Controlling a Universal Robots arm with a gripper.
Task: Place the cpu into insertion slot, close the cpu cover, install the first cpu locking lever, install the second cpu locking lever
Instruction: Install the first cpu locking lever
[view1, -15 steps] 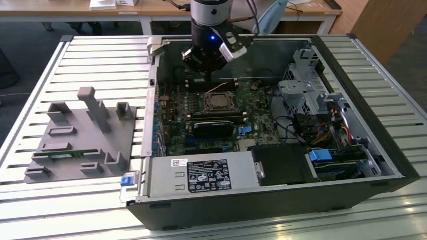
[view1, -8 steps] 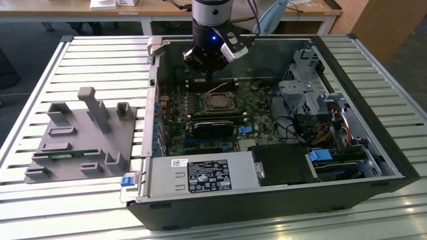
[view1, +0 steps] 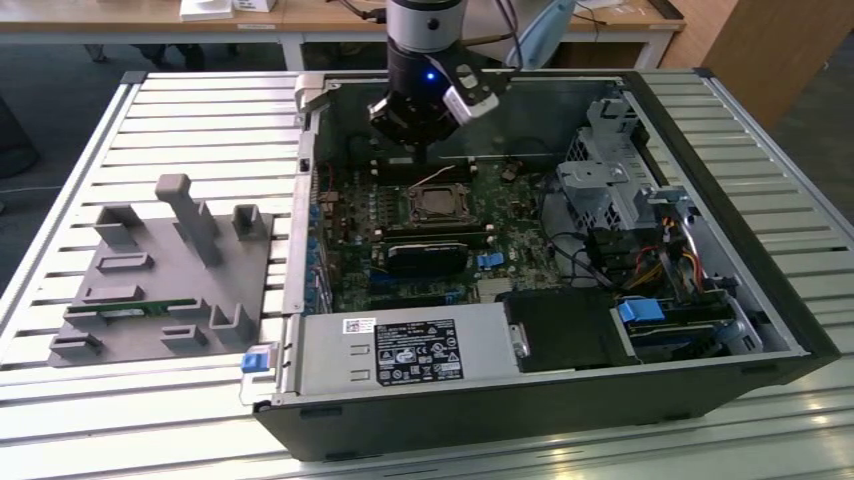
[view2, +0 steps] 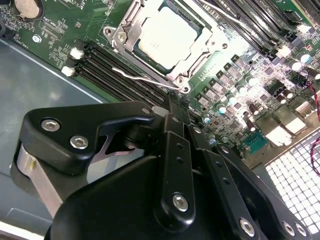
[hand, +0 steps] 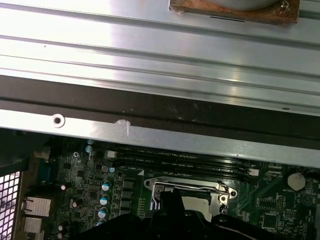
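The cpu (view1: 438, 207) lies in the socket of the motherboard inside the open computer case. Its pale metal top (view2: 167, 37) shows through the square opening of the cpu cover (view2: 121, 36), which lies flat over it. A thin wire locking lever (view2: 142, 77) slants up away from the socket edge nearest my gripper (view2: 174, 101). It is not latched. The gripper (view1: 424, 150) hangs just behind the socket, a little above the board, shut with nothing in it. In the first wrist view its tip (hand: 175, 199) covers part of the socket, beside the cpu (hand: 197, 202).
A long black block (view1: 430, 252) sits just in front of the socket. The power supply (view1: 400, 350) fills the case's front, and the drive cage (view1: 607, 180) with cables is on the exterior view's right. A grey fixture (view1: 160, 270) stands on the slatted table at the left.
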